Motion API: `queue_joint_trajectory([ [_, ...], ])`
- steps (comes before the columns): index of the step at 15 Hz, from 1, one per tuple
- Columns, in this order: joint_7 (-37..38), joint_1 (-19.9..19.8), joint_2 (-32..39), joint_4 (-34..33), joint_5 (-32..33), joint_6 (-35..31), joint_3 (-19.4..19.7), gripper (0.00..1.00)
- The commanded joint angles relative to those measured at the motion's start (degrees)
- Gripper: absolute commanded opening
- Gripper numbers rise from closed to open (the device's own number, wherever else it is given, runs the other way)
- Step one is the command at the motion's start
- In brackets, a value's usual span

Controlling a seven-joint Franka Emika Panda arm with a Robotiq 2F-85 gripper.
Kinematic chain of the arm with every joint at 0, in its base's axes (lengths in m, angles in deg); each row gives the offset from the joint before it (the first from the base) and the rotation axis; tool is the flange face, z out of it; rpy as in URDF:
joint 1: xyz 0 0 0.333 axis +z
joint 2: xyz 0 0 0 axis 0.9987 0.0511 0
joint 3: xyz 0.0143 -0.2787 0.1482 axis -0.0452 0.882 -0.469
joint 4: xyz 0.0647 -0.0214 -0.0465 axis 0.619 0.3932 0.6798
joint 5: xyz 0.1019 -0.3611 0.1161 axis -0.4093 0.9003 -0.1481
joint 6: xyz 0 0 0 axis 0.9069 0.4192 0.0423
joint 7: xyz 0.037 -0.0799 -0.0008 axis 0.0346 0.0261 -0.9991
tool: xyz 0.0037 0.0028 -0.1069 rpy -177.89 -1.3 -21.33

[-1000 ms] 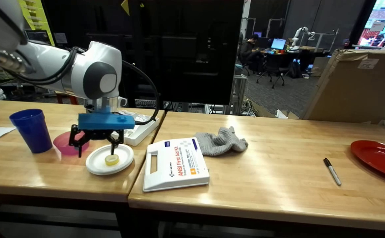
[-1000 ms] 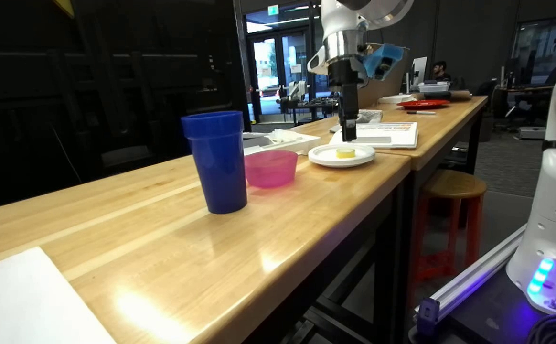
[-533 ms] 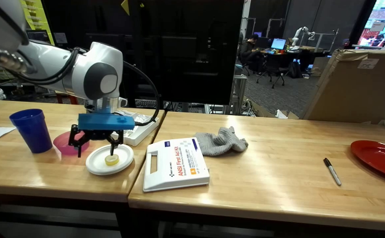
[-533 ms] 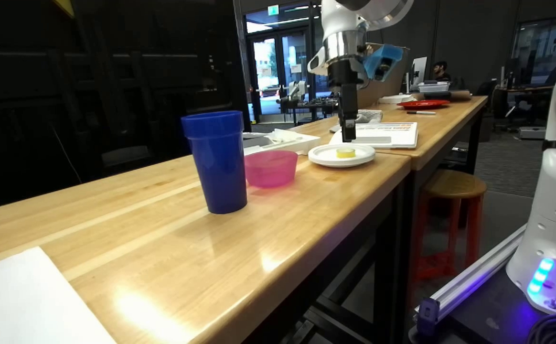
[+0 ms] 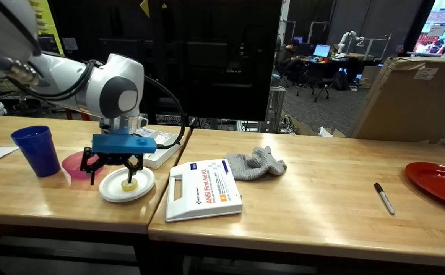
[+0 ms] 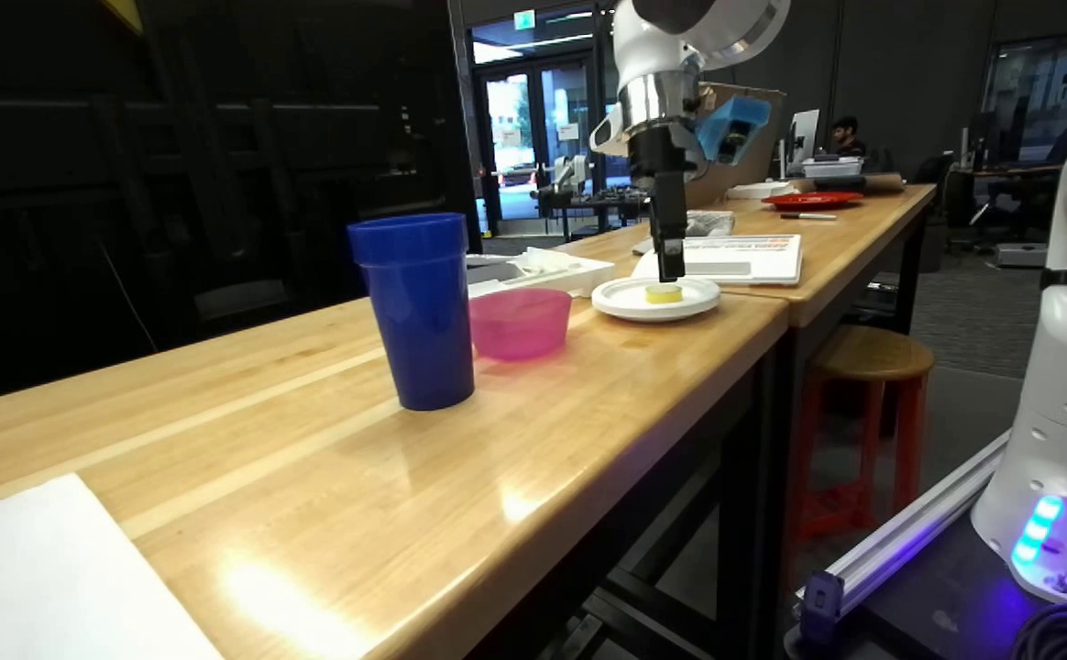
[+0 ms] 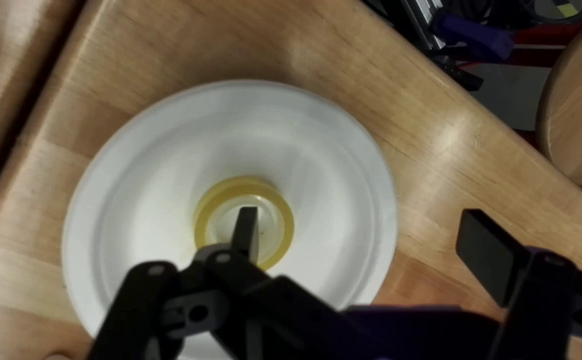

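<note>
While the tool (image 5: 111, 183) stands spread wide and empty, one fingertip (image 7: 246, 225) hangs just above a roll of yellow tape (image 7: 288, 220) on the white plate (image 7: 321, 145) below, the opposite finger (image 7: 491, 255) out past the rim. An approach to the roll appears to be in hand; the next move likely calls for bringing it between the fingers before lowering.

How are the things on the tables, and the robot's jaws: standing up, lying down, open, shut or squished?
Jaws: open, holding nothing
White plate: right way up
Yellow ring: lying flat on the white plate
Blue cup: standing upright
Pink bowl: right way up
First aid kit: shut, lying flat
White tray: open on top, things inside
Gray knitted cloth: crumpled
Marker: capped, lying down
Red plate: lying flat
Paper: lying flat
</note>
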State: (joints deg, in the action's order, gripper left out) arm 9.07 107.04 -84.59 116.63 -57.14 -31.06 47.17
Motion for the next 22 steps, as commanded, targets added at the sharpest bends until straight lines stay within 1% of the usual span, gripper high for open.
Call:
queue_joint_trajectory([
  [1, -0.25, -0.94, 0.02, -0.13, -0.33, 0.25, -0.88, 1.00],
  [22, -1.66, -0.91, 2.80, -1.21, -0.25, -0.04, -1.36, 1.00],
])
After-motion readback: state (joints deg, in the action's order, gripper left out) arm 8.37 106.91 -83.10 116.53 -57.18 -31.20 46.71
